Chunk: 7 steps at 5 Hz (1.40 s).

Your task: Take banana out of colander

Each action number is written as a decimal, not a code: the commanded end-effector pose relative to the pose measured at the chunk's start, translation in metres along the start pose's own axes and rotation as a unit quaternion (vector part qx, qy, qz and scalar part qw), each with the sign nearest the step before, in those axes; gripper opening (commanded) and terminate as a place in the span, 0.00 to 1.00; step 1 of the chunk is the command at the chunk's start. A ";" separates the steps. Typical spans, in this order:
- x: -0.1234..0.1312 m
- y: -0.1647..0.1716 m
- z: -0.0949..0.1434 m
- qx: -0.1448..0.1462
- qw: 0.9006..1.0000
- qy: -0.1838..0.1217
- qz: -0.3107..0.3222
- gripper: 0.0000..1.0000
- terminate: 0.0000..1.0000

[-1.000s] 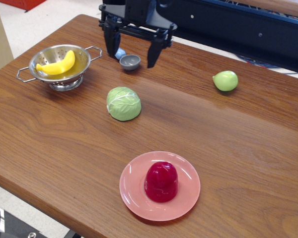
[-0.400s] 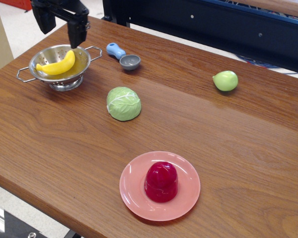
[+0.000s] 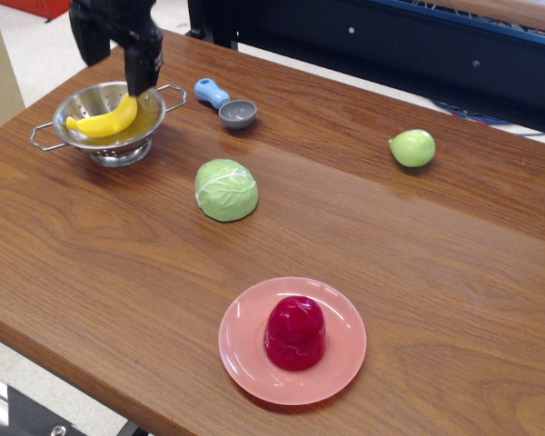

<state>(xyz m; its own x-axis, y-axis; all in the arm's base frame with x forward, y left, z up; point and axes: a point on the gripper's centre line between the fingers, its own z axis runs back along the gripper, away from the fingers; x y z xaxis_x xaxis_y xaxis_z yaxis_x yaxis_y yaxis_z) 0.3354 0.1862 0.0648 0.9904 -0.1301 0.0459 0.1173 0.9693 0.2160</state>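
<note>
Wooden table [image 3: 418, 236]; banana [image 3: 104, 119] in colander [image 3: 109, 136], below spread fingers [image 3: 143, 65].

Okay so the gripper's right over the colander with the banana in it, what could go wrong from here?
1. The gripper hangs open above the colander, with one finger near the far rim; going down, it might strike the rim and shove or tip the bowl.
2. The banana lies slanted and looks smooth, so the fingers may slip off it.
3. The blue-handled scoop lies close by and could get knocked.
</note>
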 end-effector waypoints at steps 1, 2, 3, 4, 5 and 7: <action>0.000 0.013 -0.004 0.007 1.000 -0.005 -0.026 1.00 0.00; -0.002 0.009 -0.012 -0.007 1.000 0.004 -0.022 1.00 0.00; -0.001 0.008 -0.019 -0.023 0.999 0.018 -0.016 1.00 0.00; -0.003 0.005 -0.025 -0.031 0.999 0.017 -0.012 1.00 0.00; -0.005 0.003 -0.026 -0.028 0.999 0.013 -0.007 1.00 0.00; -0.004 0.004 -0.024 -0.006 1.000 0.005 0.012 0.00 0.00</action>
<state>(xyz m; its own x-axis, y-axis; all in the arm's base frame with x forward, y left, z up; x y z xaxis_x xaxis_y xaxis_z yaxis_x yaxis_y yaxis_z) 0.3226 0.1930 0.0210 0.9952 -0.0980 -0.0068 0.0978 0.9811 0.1668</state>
